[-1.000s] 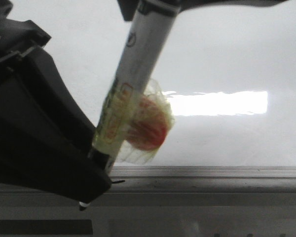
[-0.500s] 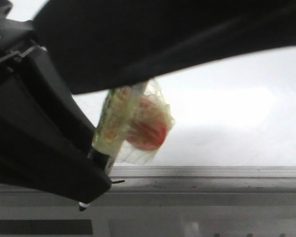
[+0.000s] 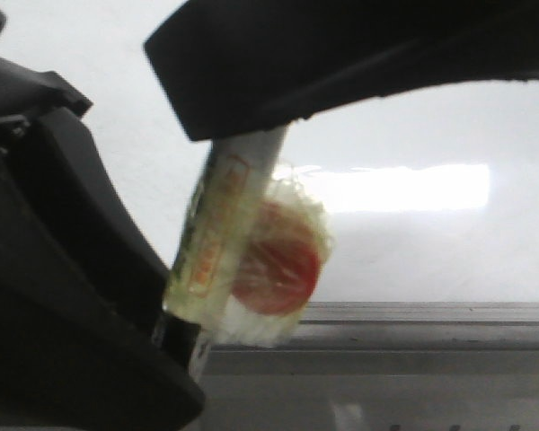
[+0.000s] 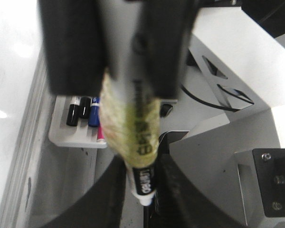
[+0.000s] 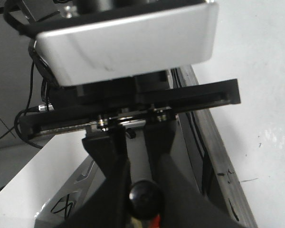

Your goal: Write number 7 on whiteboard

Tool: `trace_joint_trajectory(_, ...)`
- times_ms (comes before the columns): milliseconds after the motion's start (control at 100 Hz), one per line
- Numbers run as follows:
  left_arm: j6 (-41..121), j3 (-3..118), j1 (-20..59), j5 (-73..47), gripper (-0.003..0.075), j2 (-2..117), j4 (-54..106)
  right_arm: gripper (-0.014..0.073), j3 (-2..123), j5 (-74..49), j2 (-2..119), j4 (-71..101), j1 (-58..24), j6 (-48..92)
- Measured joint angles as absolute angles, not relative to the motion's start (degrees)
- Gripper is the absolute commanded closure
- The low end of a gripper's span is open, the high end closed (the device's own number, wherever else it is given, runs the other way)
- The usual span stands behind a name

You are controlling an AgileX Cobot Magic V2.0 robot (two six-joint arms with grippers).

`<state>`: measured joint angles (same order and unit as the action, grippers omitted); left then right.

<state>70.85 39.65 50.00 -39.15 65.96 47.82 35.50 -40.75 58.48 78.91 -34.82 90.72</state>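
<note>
A white marker (image 3: 220, 242) wrapped in yellowish tape, with a red wad (image 3: 278, 265) stuck to it, stands tilted in front of the whiteboard (image 3: 431, 117). My left gripper (image 3: 184, 350) is shut on its lower end, as the left wrist view (image 4: 141, 190) shows. My right gripper (image 3: 251, 117) is shut on the marker's upper end. In the right wrist view its fingers (image 5: 111, 190) flank the black cap end (image 5: 145, 197). No number 7 shows on the board. The grey ledge (image 3: 413, 314) runs below the marker.
A small white tray (image 4: 76, 135) with several markers (image 4: 83, 111) hangs on the ledge. White angled robot housing (image 4: 237, 95) lies beside the left gripper. Short black marks (image 5: 228, 178) dot the ledge.
My right gripper has come down from the top of the view over the marker's upper end. The marker and left gripper have shifted slightly, closer to the camera.
</note>
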Motion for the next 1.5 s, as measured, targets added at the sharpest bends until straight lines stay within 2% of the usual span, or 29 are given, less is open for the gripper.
trace_joint_trajectory(90, 69.7, 39.7, 50.0, -37.9, 0.0247, 65.0, 48.9, 0.0656, 35.5, -40.5, 56.6, 78.9, -34.8, 91.6)
trace_joint_trajectory(150, 67.7, 39.7, 50.0, -36.5, 0.0228, 63.5, 49.7, 0.0656, 35.5, -39.3, 54.3, 78.6, -34.9, 91.9)
trace_joint_trajectory(340, 59.2, 39.2, 50.0, -30.7, 0.0355, 53.2, 50.4, 0.0654, 35.5, -30.6, 45.2, 72.4, -35.0, 92.0)
trace_joint_trajectory(540, 46.9, 33.1, 50.0, -13.8, 0.0491, 36.0, 51.5, 0.0652, 35.5, -24.3, 37.3, 69.6, -35.0, 92.7)
trace_joint_trajectory(690, 44.0, 26.3, 50.0, -7.9, 0.0598, 26.3, 52.1, 0.0652, 35.5, -17.7, 36.2, 69.5, -35.0, 93.6)
trace_joint_trajectory(870, 43.5, 20.7, 50.0, -7.0, 0.0684, 20.0, 52.4, 0.0652, 35.5, -10.0, 38.4, 69.5, -35.0, 95.2)
trace_joint_trajectory(1010, 43.3, 19.8, 50.0, -7.0, 0.0722, 19.1, 52.7, 0.0652, 35.5, -9.7, 40.8, 69.7, -35.0, 95.7)
trace_joint_trajectory(1200, 43.3, 19.6, 50.0, -7.0, 0.0724, 19.0, 53.8, 0.0652, 35.4, -7.6, 42.9, 69.8, -37.3, 97.8)
trace_joint_trajectory(1500, 43.3, 19.6, 50.0, -6.9, 0.0724, 19.0, 53.9, 0.0653, 35.4, 5.1, 48.2, 70.0, -48.5, 98.2)
